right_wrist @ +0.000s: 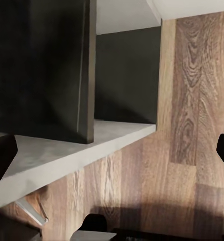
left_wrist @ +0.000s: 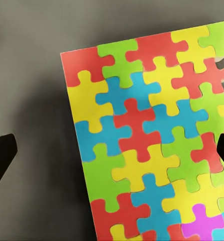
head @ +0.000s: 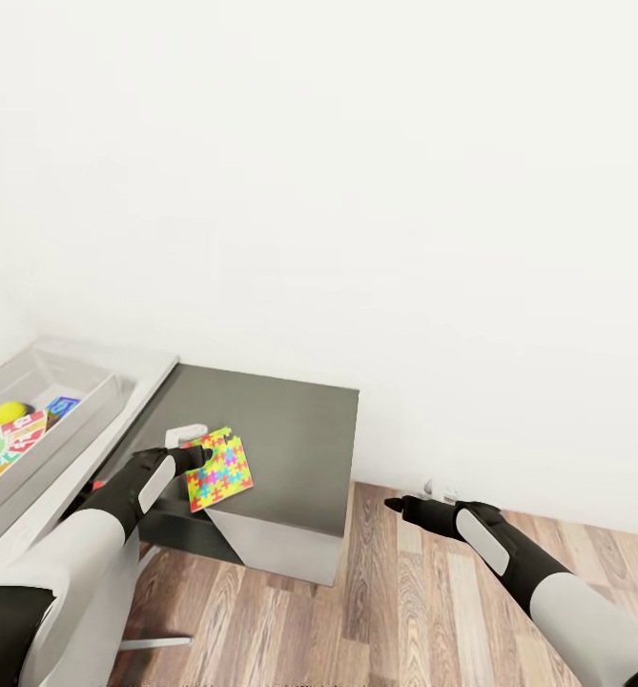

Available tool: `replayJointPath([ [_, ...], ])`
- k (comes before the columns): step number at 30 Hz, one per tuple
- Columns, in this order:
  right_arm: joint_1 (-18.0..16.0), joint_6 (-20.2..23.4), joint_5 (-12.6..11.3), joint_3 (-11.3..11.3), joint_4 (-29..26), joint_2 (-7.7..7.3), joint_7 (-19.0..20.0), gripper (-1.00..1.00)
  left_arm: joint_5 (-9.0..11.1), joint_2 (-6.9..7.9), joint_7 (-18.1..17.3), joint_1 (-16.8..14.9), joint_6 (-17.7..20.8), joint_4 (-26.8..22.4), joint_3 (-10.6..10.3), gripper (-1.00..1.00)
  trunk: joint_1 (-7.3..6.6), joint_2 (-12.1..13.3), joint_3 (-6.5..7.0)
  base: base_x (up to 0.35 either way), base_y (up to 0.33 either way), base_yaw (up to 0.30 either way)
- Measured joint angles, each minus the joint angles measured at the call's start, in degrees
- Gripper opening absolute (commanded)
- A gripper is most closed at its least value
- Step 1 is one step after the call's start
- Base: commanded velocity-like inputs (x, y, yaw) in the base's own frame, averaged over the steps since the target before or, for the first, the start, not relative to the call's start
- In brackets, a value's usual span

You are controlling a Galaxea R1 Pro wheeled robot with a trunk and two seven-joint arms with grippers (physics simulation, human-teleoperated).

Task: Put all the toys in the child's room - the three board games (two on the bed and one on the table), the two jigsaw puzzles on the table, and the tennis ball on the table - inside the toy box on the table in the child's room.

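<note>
**Left claw spread over a jigsaw on the dark bench**

The jigsaw puzzle [head: 220,469] lies flat on the dark grey bench [head: 290,429], beneath the left claw [head: 202,456], whose fingers stand wide apart. Thin, light and stiff, it likely wants an edge pinch. The left wrist view shows its interlocking pieces; the head view shows the toy box [head: 66,405] with the tennis ball [head: 10,412] inside. The right claw [head: 392,503] hangs spread over the floor.
</note>
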Motion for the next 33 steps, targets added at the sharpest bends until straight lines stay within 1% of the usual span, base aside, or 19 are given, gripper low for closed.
replayJointPath([
  [10,0.02,0.0,0.0,0.0,0.03,0.06,-0.05,1.0,0.02,-0.01,-2.28,0.0,0.06,-0.01,0.02,1.0,0.0,0.0,-0.94,0.0,0.0,0.0],
  [17,0.0,0.0,0.0,0.0,0.06,0.07,-0.07,1.0,0.2,0.0,-2.57,-0.05,0.07,-0.08,0.05,1.0,-0.02,-0.04,-1.58,0.0,0.0,0.0],
  [28,0.0,0.0,0.0,0.0,0.0,0.07,-0.01,1.0,0.45,-0.02,-2.63,-0.04,0.07,-2.03,-0.03,1.0,-0.02,-0.04,-2.6,0.0,0.0,0.0],
  [33,0.0,-0.06,0.0,0.05,-0.02,0.07,0.01,1.0,0.43,-0.02,-2.63,-0.03,0.08,-2.4,-0.03,1.0,-0.03,-0.05,-2.79,0.0,0.0,0.0],
])
